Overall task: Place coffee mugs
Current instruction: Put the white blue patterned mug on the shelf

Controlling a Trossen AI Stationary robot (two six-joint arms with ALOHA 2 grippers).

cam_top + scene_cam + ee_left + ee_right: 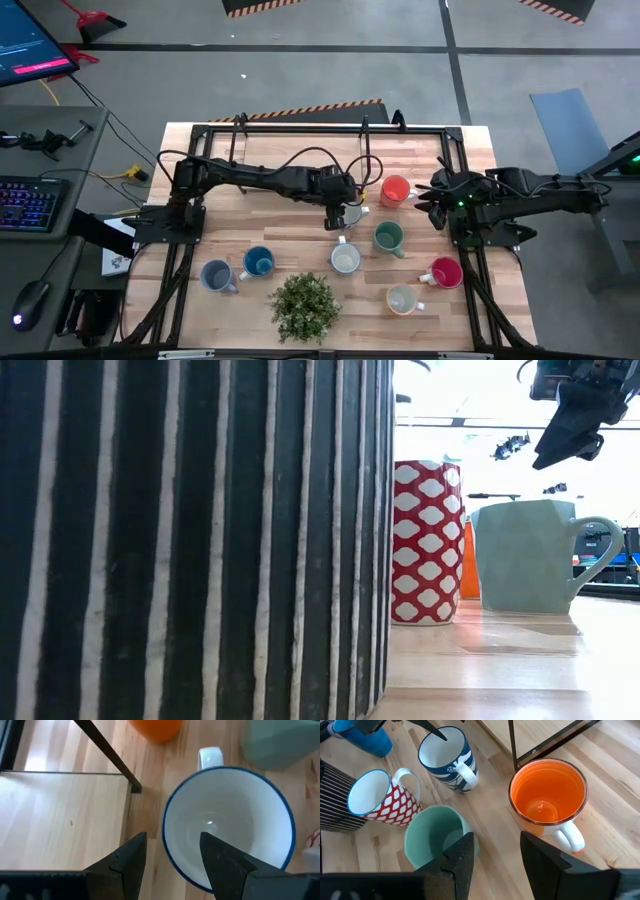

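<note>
From where I stand, the left gripper (340, 212) sits near the middle of the high view, its fingers (129, 857) spread apart and straddling the near rim of a white ceramic mug with a blue-edged lip and blue stripes (227, 822). One finger is inside the bowl and the other outside the wall. I cannot tell whether they have actually closed on the rim, so I would call them released, poised for a pinch.

The right gripper (437, 204) hangs at the right centre of the high view, its fingers (462, 857) parted and empty. It is above the gap between the glossy orange mug with a white handle (547, 795) and the pale green matte mug (432, 837).

The other mugs stand on the light wooden table (240, 160):
- a red mug at lower right
- a cream mug (402, 299) just below it
- a red mug with a white diamond pattern at lower centre
- a blue mug (259, 262) and a grey-blue mug (217, 275) at lower left
- a leafy potted plant (304, 305) at bottom centre, between them

As I read it, the placing is only partly done. The mugs stand loosely scattered with no clear row, and the striped one looks to be the piece in hand. Most of the moves seem to remain.
</note>
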